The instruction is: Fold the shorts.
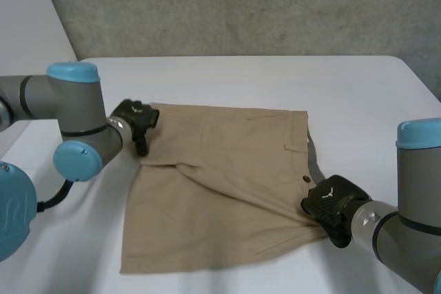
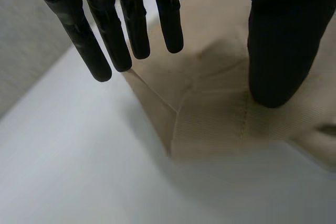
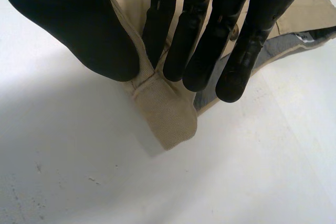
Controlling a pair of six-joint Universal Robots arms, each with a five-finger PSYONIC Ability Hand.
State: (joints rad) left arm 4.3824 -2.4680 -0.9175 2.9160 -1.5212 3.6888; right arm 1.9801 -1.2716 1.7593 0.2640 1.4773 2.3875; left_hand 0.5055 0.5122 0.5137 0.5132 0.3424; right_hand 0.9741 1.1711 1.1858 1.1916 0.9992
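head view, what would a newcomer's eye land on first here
The beige cloth shorts spread across the middle of the white table draw the eye first. Next come the two black hands at opposite corners: the left hand with straight fingers at the far left corner, the right hand pinching the near waistband corner between thumb and fingers.

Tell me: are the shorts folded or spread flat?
Spread flat, it seems: the shorts lie with both legs side by side, diagonal crease across, waistband corner pinched by the right hand.
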